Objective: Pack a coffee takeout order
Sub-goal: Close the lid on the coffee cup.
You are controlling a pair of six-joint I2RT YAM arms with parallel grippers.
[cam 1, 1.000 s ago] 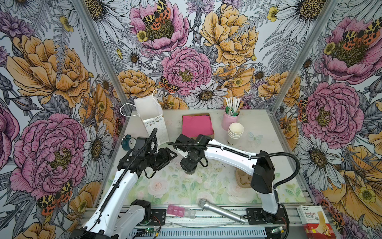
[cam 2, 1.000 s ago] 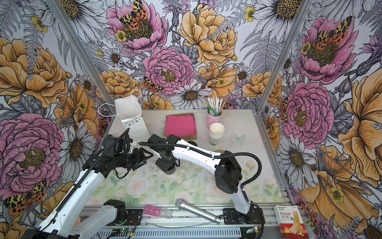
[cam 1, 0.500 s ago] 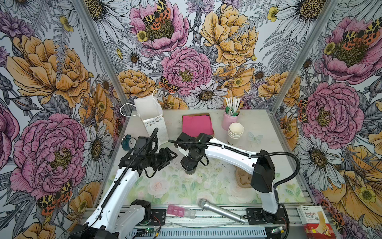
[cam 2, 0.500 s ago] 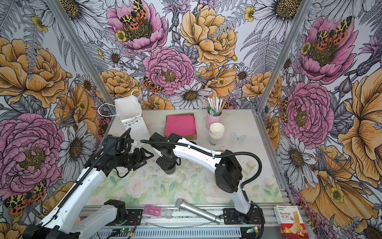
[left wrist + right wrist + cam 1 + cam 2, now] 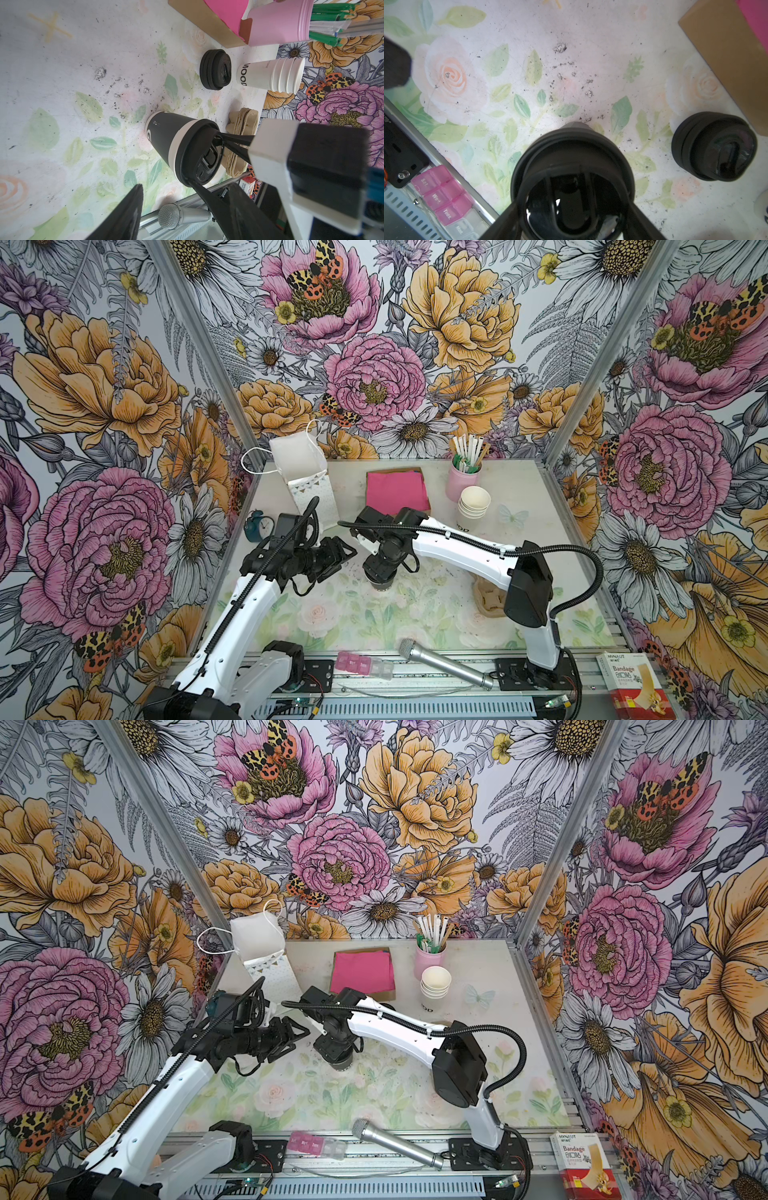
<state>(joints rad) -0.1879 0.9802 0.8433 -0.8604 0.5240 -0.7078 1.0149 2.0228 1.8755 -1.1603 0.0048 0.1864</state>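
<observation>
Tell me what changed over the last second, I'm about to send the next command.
Almost nothing. The right gripper shifted only slightly above the dark cup, still clamped on the black lid; nothing was taken or released. The left gripper stays open beside it, and the cup has not moved.

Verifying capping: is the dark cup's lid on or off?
On. Left wrist view: black lid caps the upright dark cup, right gripper gripping its rim. Fully seated: cannot tell.
</observation>
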